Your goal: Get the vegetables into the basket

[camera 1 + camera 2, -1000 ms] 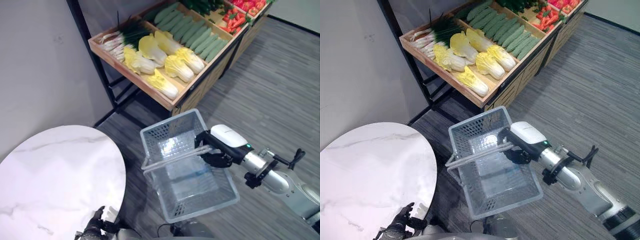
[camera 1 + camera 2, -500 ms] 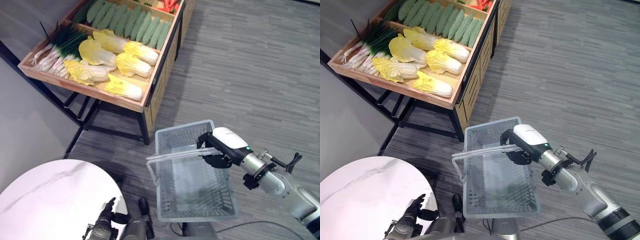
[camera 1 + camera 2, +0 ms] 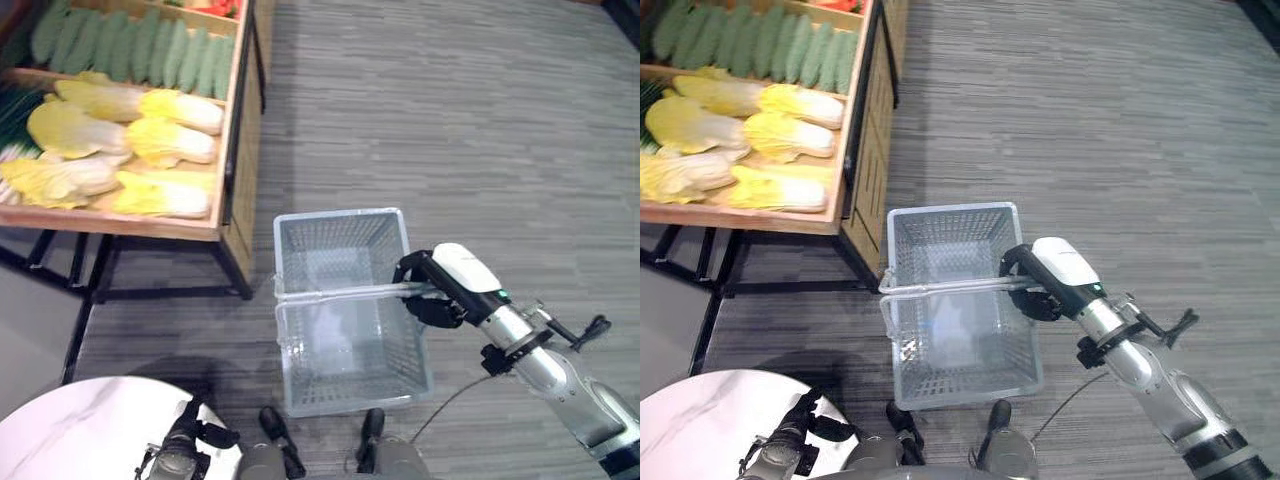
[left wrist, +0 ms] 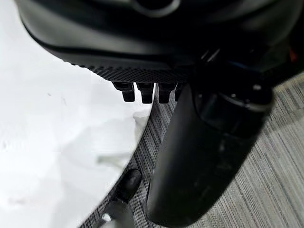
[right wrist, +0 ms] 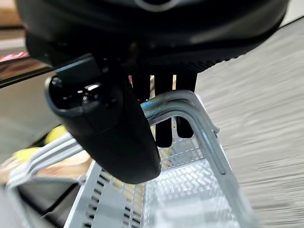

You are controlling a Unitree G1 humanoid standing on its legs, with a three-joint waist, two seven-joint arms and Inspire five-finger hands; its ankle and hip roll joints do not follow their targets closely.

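Note:
An empty grey plastic basket (image 3: 340,216) hangs well above the floor beside the vegetable stand. My right hand (image 3: 437,291) is shut on the basket's handle (image 3: 340,293) at its right end; the right wrist view has the fingers (image 5: 161,128) curled under the handle (image 5: 190,102). Yellow napa cabbages (image 3: 175,140) and green cucumbers (image 3: 150,55) lie in the wooden stand (image 3: 232,140) at the upper left. My left hand (image 3: 187,450) hangs idle and relaxed at the lower left, holding nothing, by the white table's edge.
A round white marble table (image 3: 70,440) fills the lower left corner. The stand's dark legs (image 3: 235,275) reach the floor left of the basket. Red vegetables (image 3: 212,5) sit at the stand's far end. Grey carpet floor (image 3: 480,130) stretches to the right.
The whole view has swung, so the stand now lies further left and the table lower. The basket stays in my right hand, now squarer to the stand.

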